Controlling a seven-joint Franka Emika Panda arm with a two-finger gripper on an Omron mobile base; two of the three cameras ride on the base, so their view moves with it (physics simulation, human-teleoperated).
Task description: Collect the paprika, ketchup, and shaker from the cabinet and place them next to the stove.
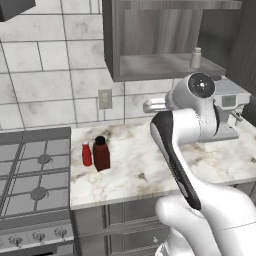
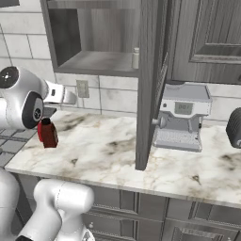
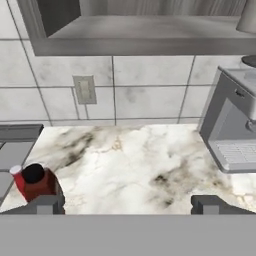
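The pale grey shaker (image 1: pixel 195 58) (image 2: pixel 135 59) stands alone at the right end of the shelf in the grey cabinet (image 1: pixel 165 67) (image 2: pixel 94 61); its base shows in the hand view's top right corner (image 3: pixel 248 17). The dark paprika (image 1: pixel 101 154) (image 2: pixel 47 133) (image 3: pixel 39 182) and the small red ketchup (image 1: pixel 86 154) (image 3: pixel 18 179) stand side by side on the marble counter beside the stove (image 1: pixel 35 175). My gripper (image 1: pixel 149 106) (image 2: pixel 70 98) (image 3: pixel 129 204) hovers over the counter below the cabinet, open with nothing between its fingertips (image 3: pixel 50 204).
A grey coffee machine (image 1: pixel 227 107) (image 2: pixel 181 117) (image 3: pixel 235 130) stands on the counter under the cabinet's right end. An open cabinet door (image 2: pixel 150 84) hangs edge-on beside it. A wall socket (image 1: pixel 105 98) sits on the tiles. A dark round object (image 2: pixel 234 128) is at far right.
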